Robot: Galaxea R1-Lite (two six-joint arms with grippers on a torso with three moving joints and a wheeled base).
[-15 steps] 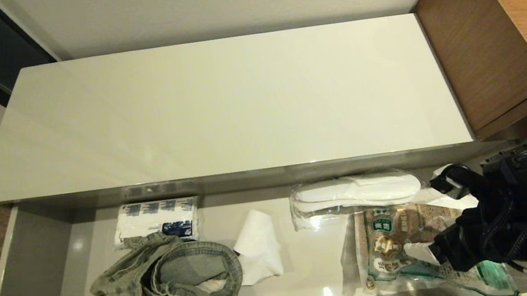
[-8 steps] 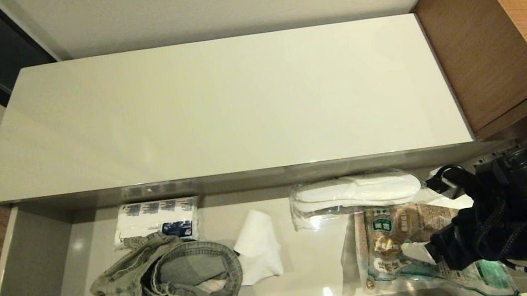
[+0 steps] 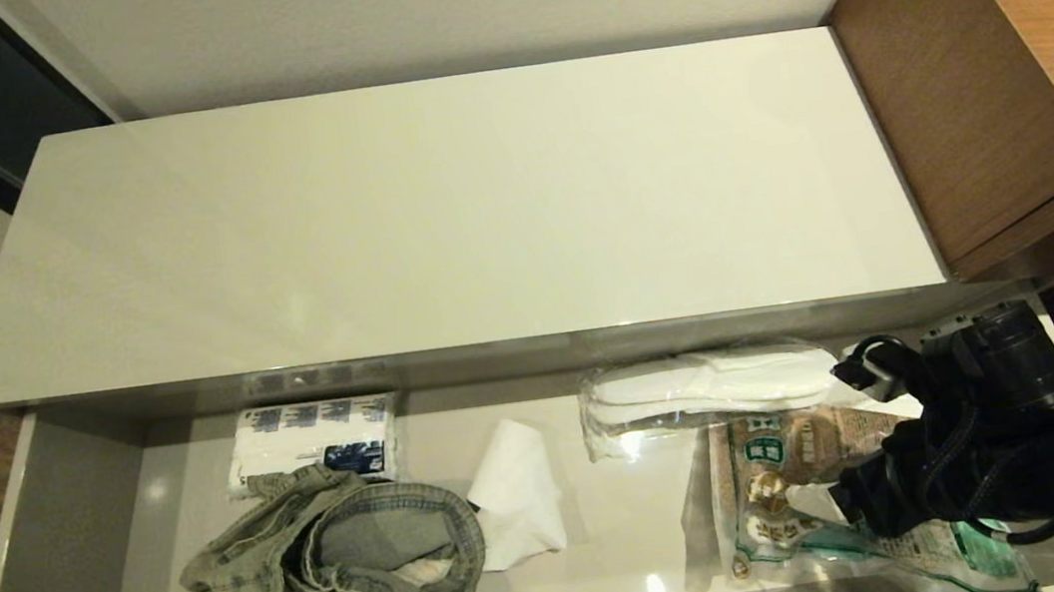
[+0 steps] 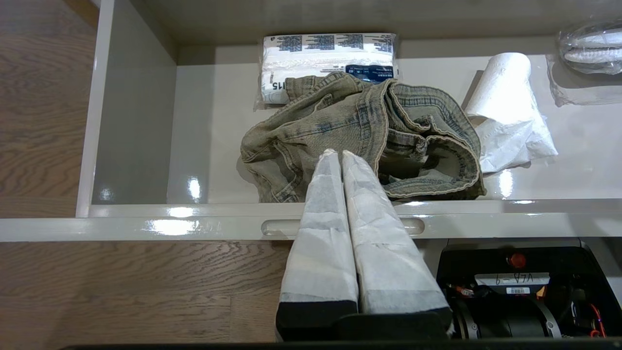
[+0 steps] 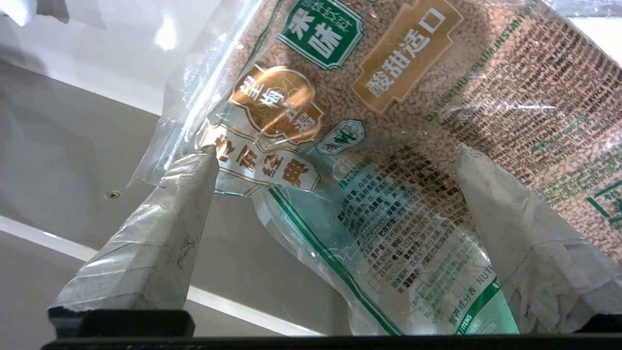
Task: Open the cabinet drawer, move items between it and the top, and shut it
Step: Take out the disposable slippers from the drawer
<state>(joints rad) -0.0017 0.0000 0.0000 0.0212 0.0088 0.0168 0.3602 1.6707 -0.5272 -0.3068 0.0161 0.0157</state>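
Head view: drawer [image 3: 66,554] standing open, slippers [image 3: 714,384] and denim garment [image 3: 338,561] lying inside, top [image 3: 437,216] bare.

Right wrist view: right gripper [image 5: 335,155] hovering wide open over food packet [image 5: 388,121]; risking grabbing the wrong, slippery item.

Left wrist view: left gripper [image 4: 335,155] closed, parked outside drawer front.

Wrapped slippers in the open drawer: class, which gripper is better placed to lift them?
The right gripper, I judge: open inside the drawer beside the slippers. The left gripper is shut, by the denim garment.
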